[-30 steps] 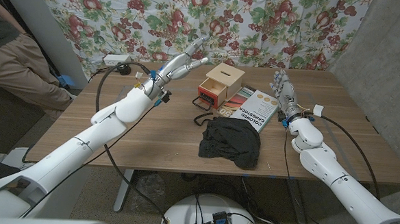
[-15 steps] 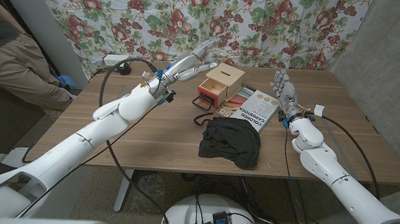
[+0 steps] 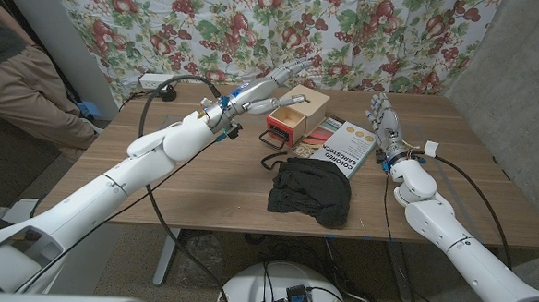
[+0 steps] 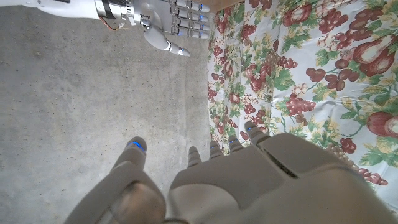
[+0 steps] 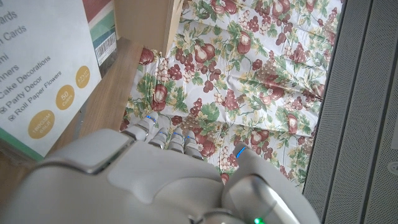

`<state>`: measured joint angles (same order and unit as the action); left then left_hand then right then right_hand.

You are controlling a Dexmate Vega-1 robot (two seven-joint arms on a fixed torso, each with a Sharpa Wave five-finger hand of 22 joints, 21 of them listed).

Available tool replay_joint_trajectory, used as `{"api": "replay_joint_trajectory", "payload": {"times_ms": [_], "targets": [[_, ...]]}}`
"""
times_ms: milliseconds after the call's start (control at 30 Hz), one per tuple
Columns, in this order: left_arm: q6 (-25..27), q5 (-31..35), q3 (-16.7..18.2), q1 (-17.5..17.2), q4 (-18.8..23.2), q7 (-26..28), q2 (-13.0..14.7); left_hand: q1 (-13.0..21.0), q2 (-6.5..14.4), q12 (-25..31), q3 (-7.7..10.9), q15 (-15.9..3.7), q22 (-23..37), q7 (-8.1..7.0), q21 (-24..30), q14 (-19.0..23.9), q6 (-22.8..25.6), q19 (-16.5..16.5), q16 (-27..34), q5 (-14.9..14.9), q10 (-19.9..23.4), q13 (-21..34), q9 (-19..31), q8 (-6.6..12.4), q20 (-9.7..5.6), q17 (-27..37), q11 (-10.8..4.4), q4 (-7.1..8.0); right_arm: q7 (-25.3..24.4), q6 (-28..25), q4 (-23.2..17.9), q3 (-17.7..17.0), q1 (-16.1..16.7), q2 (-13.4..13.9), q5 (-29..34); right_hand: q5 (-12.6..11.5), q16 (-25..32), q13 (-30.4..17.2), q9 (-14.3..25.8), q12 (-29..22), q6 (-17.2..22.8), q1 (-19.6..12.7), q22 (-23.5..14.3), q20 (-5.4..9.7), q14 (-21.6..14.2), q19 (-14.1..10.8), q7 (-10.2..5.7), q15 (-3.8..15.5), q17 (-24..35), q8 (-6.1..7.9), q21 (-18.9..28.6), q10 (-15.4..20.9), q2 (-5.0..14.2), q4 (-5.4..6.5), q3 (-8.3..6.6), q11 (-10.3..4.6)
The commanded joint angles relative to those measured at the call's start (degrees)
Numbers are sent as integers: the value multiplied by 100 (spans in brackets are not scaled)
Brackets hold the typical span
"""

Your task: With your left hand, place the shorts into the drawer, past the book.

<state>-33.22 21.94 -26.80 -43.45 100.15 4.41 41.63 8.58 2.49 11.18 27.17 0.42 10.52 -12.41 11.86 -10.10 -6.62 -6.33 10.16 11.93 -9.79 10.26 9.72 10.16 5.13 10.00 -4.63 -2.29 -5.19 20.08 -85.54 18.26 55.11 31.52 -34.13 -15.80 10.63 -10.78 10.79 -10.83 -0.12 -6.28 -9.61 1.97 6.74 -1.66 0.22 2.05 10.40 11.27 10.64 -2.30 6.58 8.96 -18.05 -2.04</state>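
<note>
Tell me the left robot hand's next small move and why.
Probably bring the left robot hand further over the drawer box, not yet down onto the shorts. It is open in the air near the drawer and holds nothing, while the shorts lie crumpled on the table, nearer the robot than the book.

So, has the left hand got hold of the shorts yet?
No. In the head view the left hand hovers open near the drawer, while the shorts lie untouched on the table.
</note>
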Motion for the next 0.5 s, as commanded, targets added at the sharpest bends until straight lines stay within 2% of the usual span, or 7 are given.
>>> {"api": "replay_joint_trajectory", "payload": {"times_ms": [33, 167, 500], "targets": [[-134, 236, -120, 130, 61, -159, 34, 8, -59, -11, -51, -40, 35, -25, -8, -625, -66, -61, -1, 28, -463, 15, 22, -16, -30, 19, -37, 3, -27, 25, -7, -22, 12, 3, 22, 7, 24, -11, 30, -30, 22, 69, -15, 384, -23, -4, -9, 226, 9, 8, 35, -1, 236, -10, -47, 19], [-126, 275, -172, 190, 124, -339, 80, 4, -74, -13, -63, -46, 35, -24, -9, -638, -88, -68, -3, 31, -474, 16, 22, -21, -41, 20, -41, 0, -33, 30, -15, -35, 29, 12, 20, 9, 23, -11, 29, -28, 23, 70, -15, 387, -24, -1, -19, 229, 9, 8, 34, -5, 236, -11, -52, 21], [-106, 515, -218, 196, 218, -412, 112, -8, -146, -25, -122, -20, 37, -22, -20, -695, -175, -109, -5, 46, -538, 18, 21, -34, -3, 23, -43, -18, -45, 55, -63, -50, 60, 22, 32, 16, 23, -10, 28, -28, 21, 74, -15, 396, -25, 4, -14, 228, 8, 6, 33, -4, 235, -13, -65, 21]]}}
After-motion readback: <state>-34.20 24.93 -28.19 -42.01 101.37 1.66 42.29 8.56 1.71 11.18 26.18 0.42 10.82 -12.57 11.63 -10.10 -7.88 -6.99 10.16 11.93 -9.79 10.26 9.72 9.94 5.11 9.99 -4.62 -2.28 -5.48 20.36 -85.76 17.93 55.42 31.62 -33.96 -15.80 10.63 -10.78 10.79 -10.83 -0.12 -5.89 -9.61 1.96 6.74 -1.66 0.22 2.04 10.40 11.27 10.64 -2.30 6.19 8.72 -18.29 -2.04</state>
